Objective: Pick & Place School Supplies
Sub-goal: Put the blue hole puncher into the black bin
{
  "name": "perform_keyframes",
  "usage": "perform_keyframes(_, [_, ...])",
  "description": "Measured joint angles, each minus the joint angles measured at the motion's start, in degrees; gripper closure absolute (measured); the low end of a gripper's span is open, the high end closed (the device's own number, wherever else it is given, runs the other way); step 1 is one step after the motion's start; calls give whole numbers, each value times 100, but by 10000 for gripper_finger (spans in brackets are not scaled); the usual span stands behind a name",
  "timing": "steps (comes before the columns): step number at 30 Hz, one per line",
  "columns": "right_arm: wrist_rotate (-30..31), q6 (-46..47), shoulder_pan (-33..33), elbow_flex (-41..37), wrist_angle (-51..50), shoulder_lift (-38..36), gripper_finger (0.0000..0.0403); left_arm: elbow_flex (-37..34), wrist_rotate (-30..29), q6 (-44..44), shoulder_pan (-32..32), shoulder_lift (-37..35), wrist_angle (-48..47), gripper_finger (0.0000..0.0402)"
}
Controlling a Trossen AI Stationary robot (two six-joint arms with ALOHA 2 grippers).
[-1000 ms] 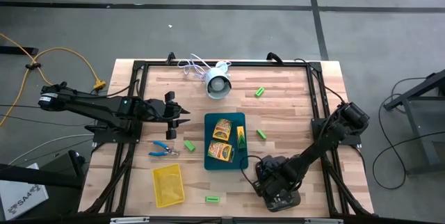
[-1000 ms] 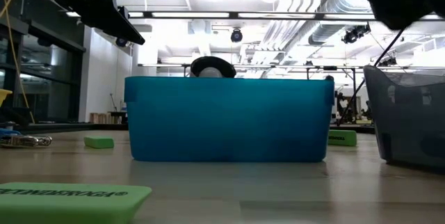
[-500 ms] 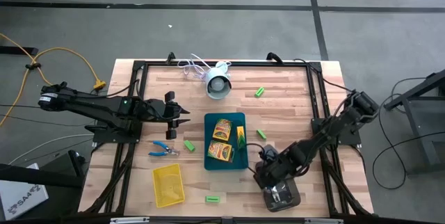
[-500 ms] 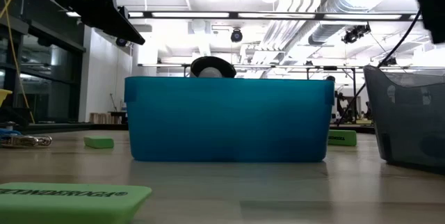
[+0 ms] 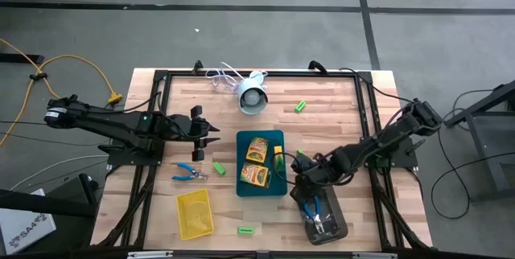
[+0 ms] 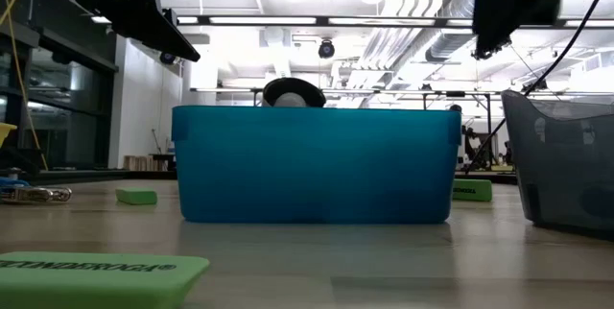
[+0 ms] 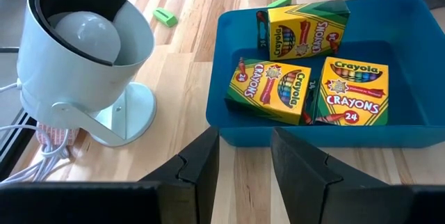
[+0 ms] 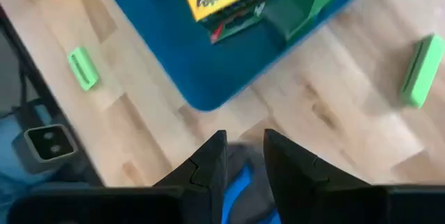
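just right gripper point(image 5: 299, 185) beside teal tray point(image 5: 241, 187) edge

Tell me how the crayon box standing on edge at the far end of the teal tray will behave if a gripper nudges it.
The upright crayon box stands on a narrow edge, leaning by the teal tray wall, so a nudge would probably tip it flat. It looks like thin printed card, likely light and somewhat crushable. Its flat faces make rolling unlikely.
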Motion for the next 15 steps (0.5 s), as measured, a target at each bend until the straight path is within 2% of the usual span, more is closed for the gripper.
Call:
perform_keyframes(6, [424,-477,-282,0,-2,2,316,0,1,0,-1,0,-2,277])
perform_keyframes(15, [699,-652,-599,0,0,4,318,0,0,-2,-1,1,38,277])
